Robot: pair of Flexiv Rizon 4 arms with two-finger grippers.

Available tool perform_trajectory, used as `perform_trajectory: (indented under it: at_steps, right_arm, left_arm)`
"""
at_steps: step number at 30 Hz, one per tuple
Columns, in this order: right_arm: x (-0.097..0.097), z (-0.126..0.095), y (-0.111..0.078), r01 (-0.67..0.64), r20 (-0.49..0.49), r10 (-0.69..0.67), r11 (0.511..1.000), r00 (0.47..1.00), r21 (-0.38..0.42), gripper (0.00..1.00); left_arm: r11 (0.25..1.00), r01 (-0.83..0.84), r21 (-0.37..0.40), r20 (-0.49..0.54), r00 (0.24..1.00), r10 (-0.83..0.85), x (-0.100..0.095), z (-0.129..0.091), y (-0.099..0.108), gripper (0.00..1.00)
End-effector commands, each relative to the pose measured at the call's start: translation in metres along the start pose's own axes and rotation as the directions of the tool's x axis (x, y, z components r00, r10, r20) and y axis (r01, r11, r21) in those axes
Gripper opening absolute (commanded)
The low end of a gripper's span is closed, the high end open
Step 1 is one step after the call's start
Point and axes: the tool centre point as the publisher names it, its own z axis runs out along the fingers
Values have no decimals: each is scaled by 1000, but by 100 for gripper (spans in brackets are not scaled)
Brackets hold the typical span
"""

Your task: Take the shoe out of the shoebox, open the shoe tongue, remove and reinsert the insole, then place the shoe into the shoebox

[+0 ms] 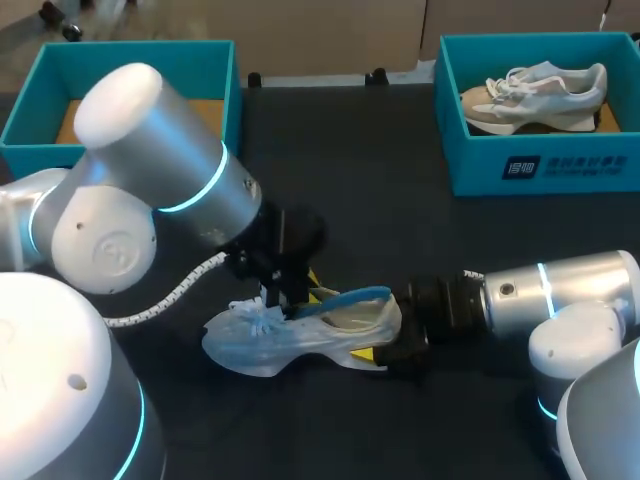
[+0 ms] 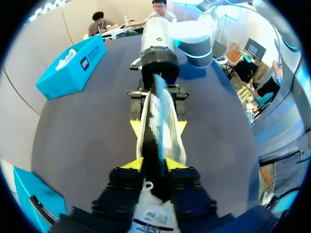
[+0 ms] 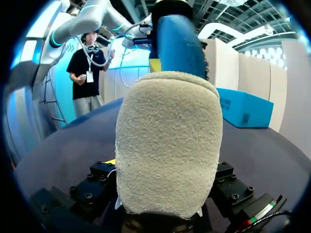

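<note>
Both busy — left gripper [image 2: 153, 164] pinching blue insole [image 1: 350, 297], right gripper [image 2: 157, 127] clamping shoe [image 1: 300, 340] heel — heel fills right wrist view, tips unseen there.

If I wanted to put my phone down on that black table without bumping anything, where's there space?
Bare black tabletop lies between the left teal box and the right teal box holding a beige sneaker. A narrower strip runs along the robot's edge. The middle is crowded: left gripper is at the blue insole and right gripper clamps the pale blue-white shoe.
</note>
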Motion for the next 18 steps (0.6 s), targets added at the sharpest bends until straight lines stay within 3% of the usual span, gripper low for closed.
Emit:
perform_trajectory:
  at_steps: [1,9,17,18]
  right_arm:
    - [1,0,1,0,1,0,1000,1000,4,0]
    - [1,0,1,0,1,0,1000,1000,4,0]
    - [1,0,1,0,1,0,1000,1000,4,0]
    - [1,0,1,0,1,0,1000,1000,4,0]
  left_arm:
    - [1000,-23,-14,21,1000,23,4,-5,-14,56]
    - [995,-100,-16,44,994,101,11,-15,-30,44]
    - [992,-120,-49,46,991,122,12,-4,-38,35]
    - [992,-118,-54,40,992,120,12,-1,-38,25]
